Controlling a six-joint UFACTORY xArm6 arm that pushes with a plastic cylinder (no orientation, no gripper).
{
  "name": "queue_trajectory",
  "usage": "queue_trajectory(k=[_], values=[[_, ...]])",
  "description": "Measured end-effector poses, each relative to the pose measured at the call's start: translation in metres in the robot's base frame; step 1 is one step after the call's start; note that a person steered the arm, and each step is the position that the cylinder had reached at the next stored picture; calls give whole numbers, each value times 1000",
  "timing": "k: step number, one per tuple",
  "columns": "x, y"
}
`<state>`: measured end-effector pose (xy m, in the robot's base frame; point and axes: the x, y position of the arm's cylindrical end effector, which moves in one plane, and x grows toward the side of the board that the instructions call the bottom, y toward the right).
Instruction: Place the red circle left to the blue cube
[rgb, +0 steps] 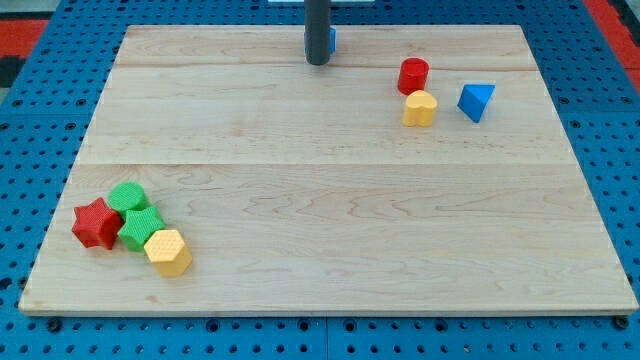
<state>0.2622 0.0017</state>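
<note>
Straight and dark, the tool is a plain rod with no jaws to open or close, and it grips nothing. It comes down at the middle of the table's (330, 200) far edge, and my tip (317, 63) rests on the wood just inside that edge.

Right behind the rod, peeping out on the view's right of it, is a small blue block (332, 40). Most of it is hidden, so I cannot tell its shape or whether the rod touches it.

The red circle (413, 75), a short upright cylinder, stands toward the far right corner, well apart from my tip and on the view's right of the hidden blue block. A yellow block (420, 108) with a rounded top sits just below it, touching it or nearly so. A blue triangular block (476, 101) lies near the yellow one, on its right, with a gap between them.

Four blocks huddle in the near left corner. The red star (97, 223) is closest to the left edge. A green round block (127, 197) and another green block (141, 228) press against it, and a yellow hexagon (168, 251) is against the second green one, closest to the near edge.
</note>
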Motion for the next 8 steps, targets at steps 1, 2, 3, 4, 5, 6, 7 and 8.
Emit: queue_trajectory(k=[1,2,3,4,5,6,7,8], values=[[-12,88],[-14,181],[30,213],[37,153],[37,86],[37,17],[51,4],[75,-36]])
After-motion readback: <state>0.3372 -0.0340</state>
